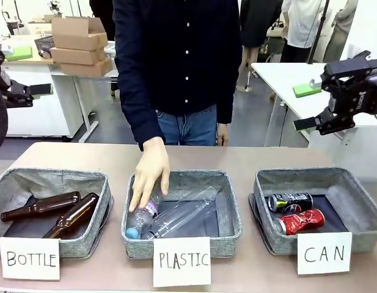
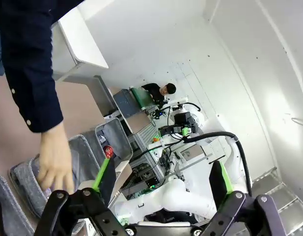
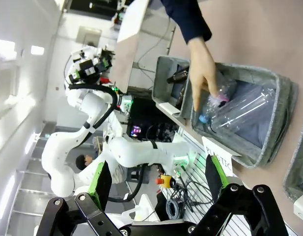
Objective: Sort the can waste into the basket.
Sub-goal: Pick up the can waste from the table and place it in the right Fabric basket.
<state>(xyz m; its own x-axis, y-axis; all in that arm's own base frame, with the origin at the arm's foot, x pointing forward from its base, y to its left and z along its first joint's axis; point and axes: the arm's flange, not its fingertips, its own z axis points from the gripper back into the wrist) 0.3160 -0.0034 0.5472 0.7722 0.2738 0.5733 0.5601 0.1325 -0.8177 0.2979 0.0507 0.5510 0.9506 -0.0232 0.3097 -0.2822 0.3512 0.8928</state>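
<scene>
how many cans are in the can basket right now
2, both lying in the CAN basket: the black can toward the back, the red can just in front of it. None seems hidden.

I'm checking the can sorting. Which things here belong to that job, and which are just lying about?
Belongs to the job:
- black can, in the CAN basket
- red can, beside it in the same basket

Just lying about:
- two brown glass bottles in the BOTTLE bin
- clear plastic bottles in the PLASTIC bin, where a person's hand reaches
</scene>
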